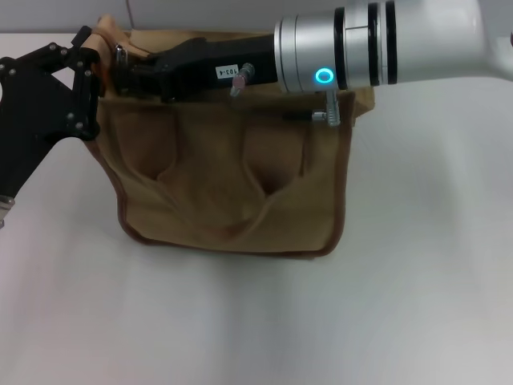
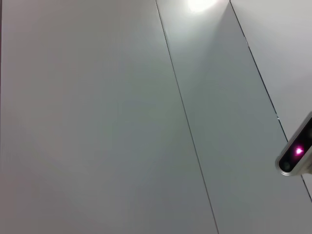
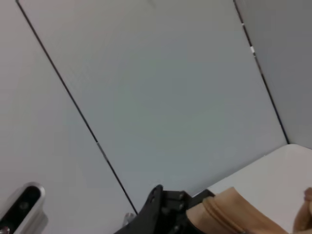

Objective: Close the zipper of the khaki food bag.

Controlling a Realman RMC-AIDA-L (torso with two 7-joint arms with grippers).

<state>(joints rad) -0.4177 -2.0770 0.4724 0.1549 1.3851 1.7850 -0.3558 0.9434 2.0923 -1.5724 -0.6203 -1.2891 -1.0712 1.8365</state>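
The khaki food bag (image 1: 228, 180) lies in the middle of the table in the head view, its top panel at the far side. My right arm reaches across that top panel from the right. My right gripper (image 1: 128, 62) is at the bag's far left corner, shut on the small silver zipper pull (image 1: 120, 54). The arm hides most of the zipper line. My left gripper (image 1: 86, 80) is against the bag's left end, beside a handle loop (image 1: 108, 28). The right wrist view shows a khaki fold of the bag (image 3: 234, 214) and the black left gripper (image 3: 161, 209).
White tabletop (image 1: 417, 305) surrounds the bag in front and to the right. The left wrist view shows only grey wall panels and a small camera unit with a pink light (image 2: 296, 153). A similar unit (image 3: 22, 207) shows in the right wrist view.
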